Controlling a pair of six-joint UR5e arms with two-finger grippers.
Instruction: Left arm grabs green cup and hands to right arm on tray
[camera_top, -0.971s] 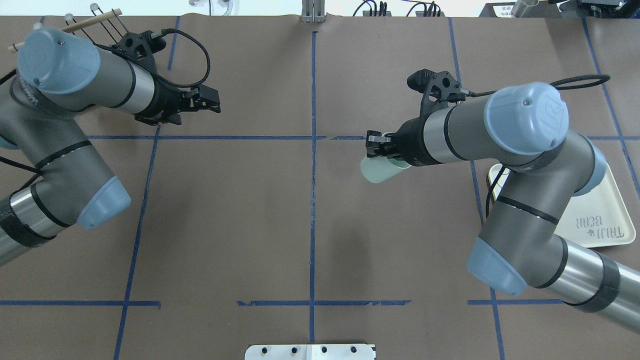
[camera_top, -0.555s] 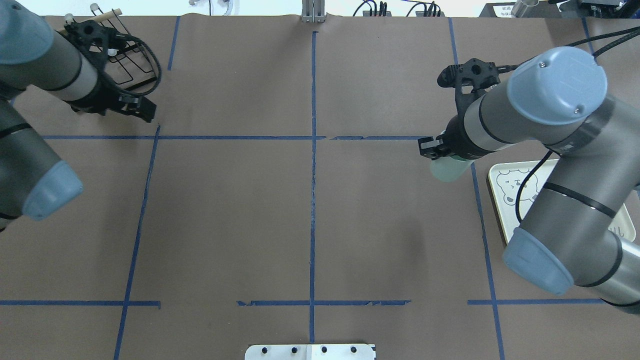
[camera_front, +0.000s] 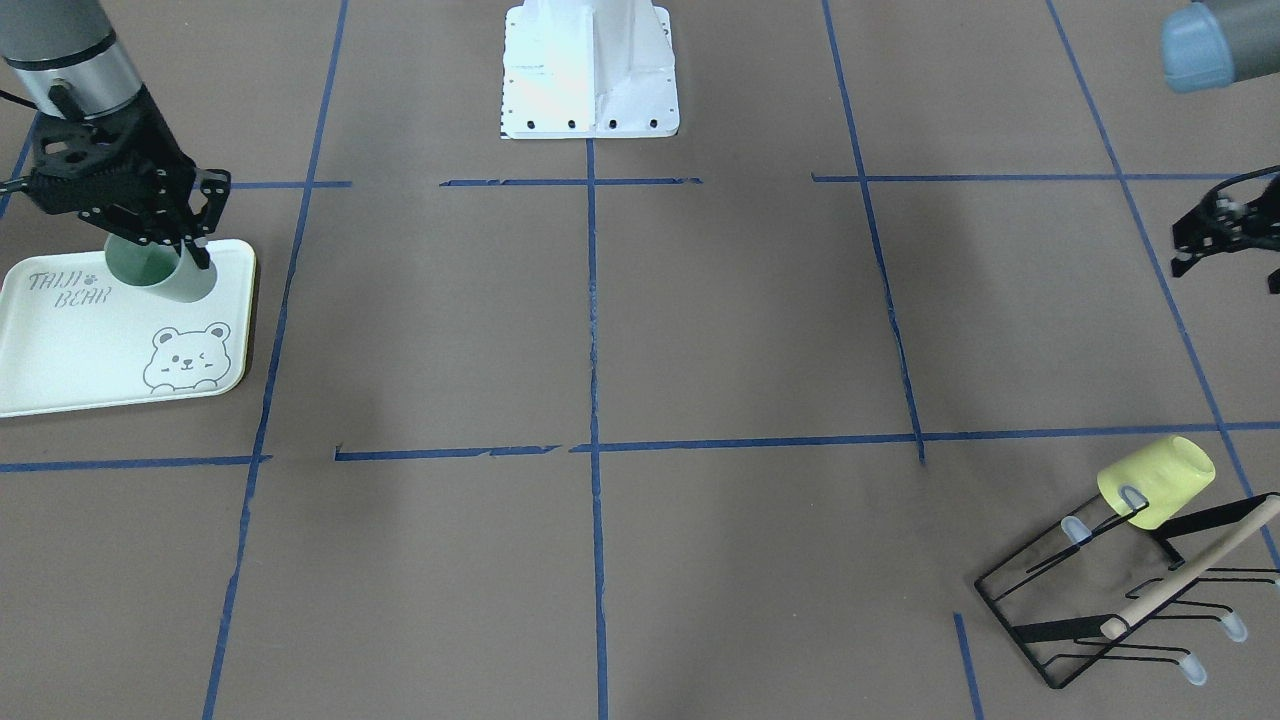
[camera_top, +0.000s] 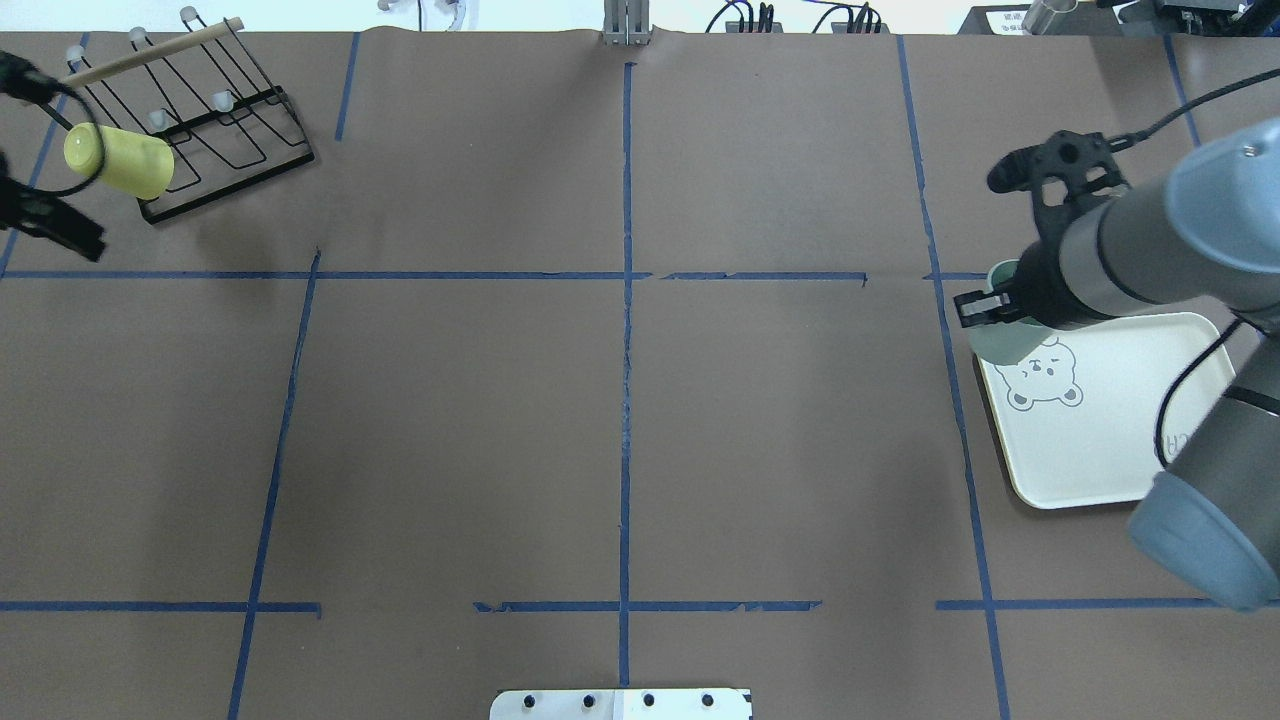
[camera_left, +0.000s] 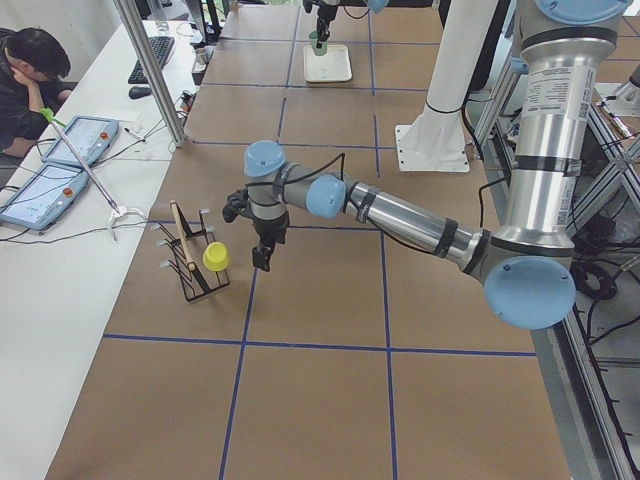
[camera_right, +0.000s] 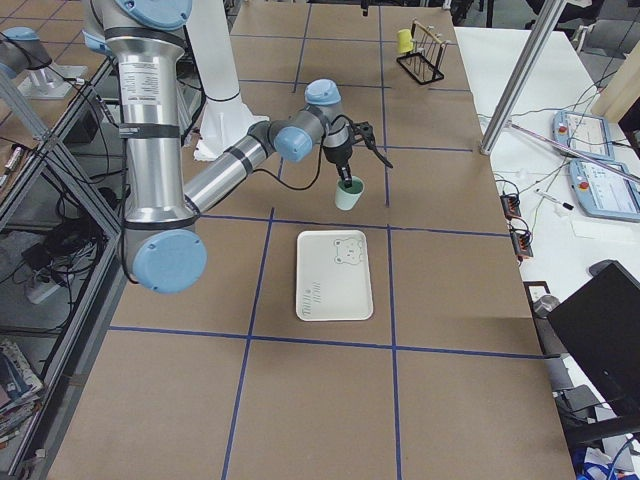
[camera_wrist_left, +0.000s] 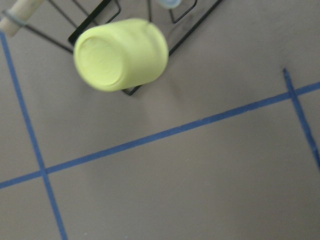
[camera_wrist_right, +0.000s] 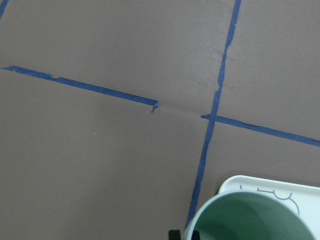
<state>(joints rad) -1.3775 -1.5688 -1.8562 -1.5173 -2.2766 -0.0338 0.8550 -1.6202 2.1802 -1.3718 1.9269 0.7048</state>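
Note:
My right gripper (camera_top: 985, 305) is shut on the rim of the pale green cup (camera_top: 1003, 343). It holds the cup mouth up, a little tilted, over the tray's (camera_top: 1100, 430) far corner nearest the table's middle. In the front-facing view the cup (camera_front: 185, 285) hangs at the tray's (camera_front: 90, 340) back corner under the right gripper (camera_front: 165, 250). The right wrist view shows the cup's inside (camera_wrist_right: 250, 217) and a tray corner (camera_wrist_right: 235, 182). My left gripper (camera_front: 1225, 240) is open and empty. It hovers at the table's left edge in the overhead view (camera_top: 50, 225), near the rack.
A yellow cup (camera_top: 120, 160) hangs on a black wire rack (camera_top: 225, 125) with a wooden bar at the far left corner. It also shows in the left wrist view (camera_wrist_left: 120, 55). Blue tape lines cross the brown table. An operator (camera_left: 25, 75) sits at the side desk.
My right arm has carried the green cup to the right, from near the table's middle to the tray's corner. My left arm has drawn back left, uncovering the rack and yellow cup.

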